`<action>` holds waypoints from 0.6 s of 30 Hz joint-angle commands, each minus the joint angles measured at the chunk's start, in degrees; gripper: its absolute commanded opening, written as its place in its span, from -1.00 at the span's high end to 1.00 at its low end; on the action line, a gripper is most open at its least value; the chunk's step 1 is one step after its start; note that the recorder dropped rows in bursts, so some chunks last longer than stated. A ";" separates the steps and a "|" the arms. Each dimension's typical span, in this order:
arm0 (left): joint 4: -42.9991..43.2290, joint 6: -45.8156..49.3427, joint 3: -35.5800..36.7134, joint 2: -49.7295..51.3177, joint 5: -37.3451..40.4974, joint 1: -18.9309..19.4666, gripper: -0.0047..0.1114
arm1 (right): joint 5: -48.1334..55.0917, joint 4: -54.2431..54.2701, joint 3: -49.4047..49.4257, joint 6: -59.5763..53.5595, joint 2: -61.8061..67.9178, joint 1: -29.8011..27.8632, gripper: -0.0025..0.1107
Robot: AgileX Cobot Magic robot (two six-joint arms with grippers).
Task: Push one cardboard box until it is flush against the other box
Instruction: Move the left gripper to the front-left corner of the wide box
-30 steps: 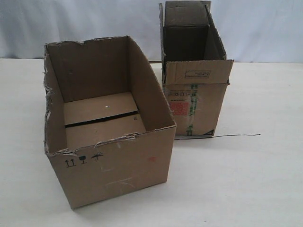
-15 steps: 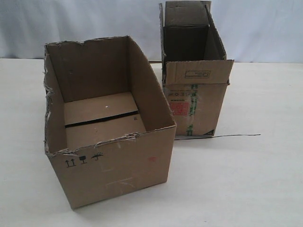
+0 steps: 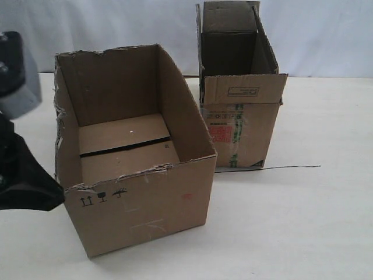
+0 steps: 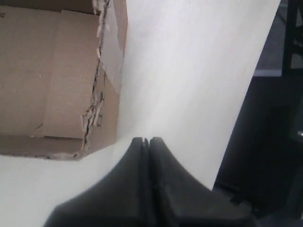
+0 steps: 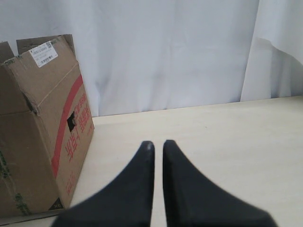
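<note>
The cardboard box (image 3: 140,198), wide with a ragged torn rim, stands open on the pale table at front left; its torn corner shows in the left wrist view (image 4: 52,71). The other box (image 3: 242,131), taller with a red label, stands behind and to its right, also seen as the other box (image 5: 42,132). The two stand close together at an angle, and I cannot tell whether they touch. My left gripper (image 3: 57,197) is beside the wide box's left front corner, and the left gripper (image 4: 146,140) is shut and empty. My right gripper (image 5: 155,143) hangs over bare table, fingers nearly together, holding nothing.
A thin dark strip (image 3: 274,168) lies on the table in front of the taller box. A white curtain (image 5: 165,52) backs the scene. The table edge (image 4: 236,142) runs close to my left gripper, with dark floor beyond.
My left arm has come into the exterior view from the left edge and now stands by the wide box's left side. Neither box has moved.
</note>
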 commanded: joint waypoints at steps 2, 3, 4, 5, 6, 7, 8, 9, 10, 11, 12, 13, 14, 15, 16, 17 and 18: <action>6.71 -3.39 -0.91 6.29 -2.37 -8.08 0.92 | 0.21 0.12 0.22 -0.05 -0.15 -0.47 0.87; 6.83 -3.61 -0.91 7.40 -2.47 -9.03 0.92 | 0.21 0.12 0.22 -0.05 -0.15 -0.47 0.87; 6.83 -4.02 -0.91 8.69 -2.56 -10.18 0.92 | 0.21 0.12 0.22 -0.05 -0.15 -0.47 0.87; 6.94 -4.12 -0.91 10.04 -2.91 -11.29 0.92 | 0.21 0.12 0.22 -0.05 -0.15 -0.47 0.87; 6.94 -4.12 -0.91 11.31 -3.25 -12.13 0.92 | 0.21 0.12 0.22 -0.05 -0.15 -0.47 0.87; 7.36 -4.12 -0.91 12.53 -3.83 -13.12 0.92 | 0.21 0.12 0.22 -0.05 -0.15 -0.47 0.87; 8.26 -4.43 -0.91 13.63 -4.34 -14.01 0.92 | 0.21 0.12 0.22 -0.05 -0.15 -0.47 0.87; 9.79 -4.81 -0.91 14.42 -5.04 -14.70 0.92 | 0.21 0.12 0.22 -0.05 -0.15 -0.47 0.87; 11.36 -5.89 -0.91 15.34 -5.75 -15.23 0.92 | 0.21 0.12 0.22 -0.05 -0.15 -0.47 0.87; 13.37 -7.79 -0.91 16.68 -7.21 -15.42 0.92 | 0.21 0.12 0.22 -0.05 -0.15 -0.47 0.87; 14.20 -7.79 -0.91 17.42 -8.15 -15.42 0.92 | 0.21 0.12 0.22 -0.05 -0.15 -0.47 0.87; 15.33 -7.94 -0.91 17.66 -8.65 -15.42 0.92 | 0.21 0.12 0.22 -0.05 -0.15 -0.47 0.87; 16.99 -8.67 -0.91 17.66 -9.58 -15.42 0.92 | 0.21 0.12 0.22 -0.05 -0.15 -0.47 0.87; 20.50 -11.24 -0.91 17.66 -11.97 -15.42 0.92 | 0.21 0.12 0.22 -0.05 -0.15 -0.47 0.87; 21.80 -12.07 -0.91 17.66 -13.01 -15.42 0.92 | 0.21 0.12 0.22 -0.05 -0.15 -0.47 0.87; 22.15 -12.34 -0.91 17.66 -14.70 -15.42 0.92 | 0.21 0.12 0.22 -0.05 -0.15 -0.47 0.87; 22.02 -12.34 -0.91 17.66 -15.15 -15.26 0.92 | 0.21 0.12 0.22 -0.05 -0.15 -0.47 0.87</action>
